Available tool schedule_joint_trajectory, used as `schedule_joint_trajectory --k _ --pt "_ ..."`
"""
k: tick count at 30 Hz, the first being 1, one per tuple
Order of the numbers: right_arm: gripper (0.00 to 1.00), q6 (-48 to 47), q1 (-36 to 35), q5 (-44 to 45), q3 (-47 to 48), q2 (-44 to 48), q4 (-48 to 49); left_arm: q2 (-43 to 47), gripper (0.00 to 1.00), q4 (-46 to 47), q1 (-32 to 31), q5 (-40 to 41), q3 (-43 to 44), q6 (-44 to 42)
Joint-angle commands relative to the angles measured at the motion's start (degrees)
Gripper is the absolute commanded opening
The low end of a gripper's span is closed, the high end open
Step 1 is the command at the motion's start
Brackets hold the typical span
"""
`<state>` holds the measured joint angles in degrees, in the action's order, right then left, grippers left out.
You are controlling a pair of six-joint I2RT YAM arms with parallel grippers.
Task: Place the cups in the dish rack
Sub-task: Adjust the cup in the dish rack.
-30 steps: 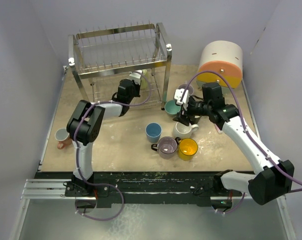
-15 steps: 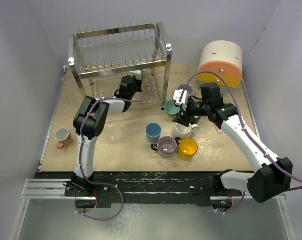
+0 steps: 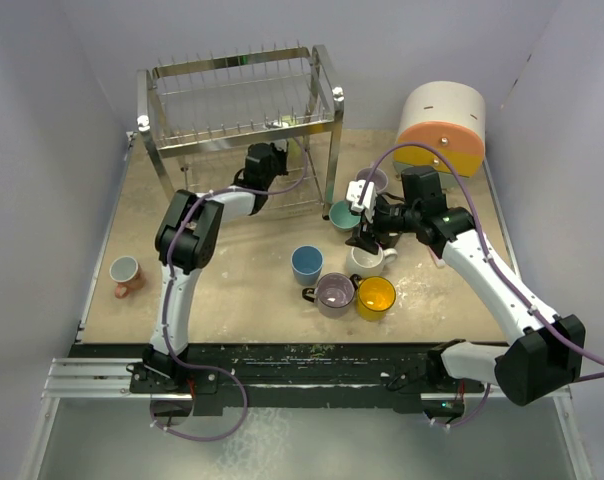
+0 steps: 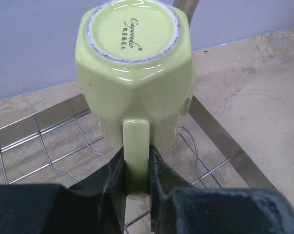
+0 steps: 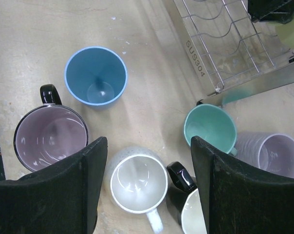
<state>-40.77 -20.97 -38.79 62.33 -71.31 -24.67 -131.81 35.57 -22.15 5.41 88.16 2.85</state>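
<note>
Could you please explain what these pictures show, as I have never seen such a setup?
Two robot arms stand bolted to a table. One picture looks down from above; the other two come from cameras on each wrist. The left gripper pinches the handle of a pale green mug, base toward the camera, over the lower wire shelf of the dish rack. The right gripper hangs open above a white mug, among a blue mug, a teal mug and a lilac mug on the table.

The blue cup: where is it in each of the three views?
Top external: the blue cup is near the picture's centre.
Left wrist: not in it.
Right wrist: the blue cup is at upper left, upright.
Shared landmark: the dish rack, seen in all three views.
</note>
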Motion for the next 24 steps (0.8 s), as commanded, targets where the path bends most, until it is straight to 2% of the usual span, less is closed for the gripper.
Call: schedule_joint_trajectory --k 1,5,12,24 --pt "0.71 -0.9 0.2 -2.2 1.8 -0.4 -1.1 0.0 0.0 5.0 0.4 3.6 5.5 -1.9" --pt "0.71 -0.9 0.1 -2.2 1.8 -0.4 -1.2 -0.8 0.04 3.2 0.4 4.7 7.3 -3.9" --pt "0.72 -1.0 0.2 -2.2 1.9 -0.7 -1.3 -0.4 0.03 3.4 0.4 6.2 7.8 -6.5" --pt "0.72 -1.1 0.1 -2.2 2.0 -0.9 -1.5 2.6 0.03 7.6 0.4 7.8 3.3 -8.4"
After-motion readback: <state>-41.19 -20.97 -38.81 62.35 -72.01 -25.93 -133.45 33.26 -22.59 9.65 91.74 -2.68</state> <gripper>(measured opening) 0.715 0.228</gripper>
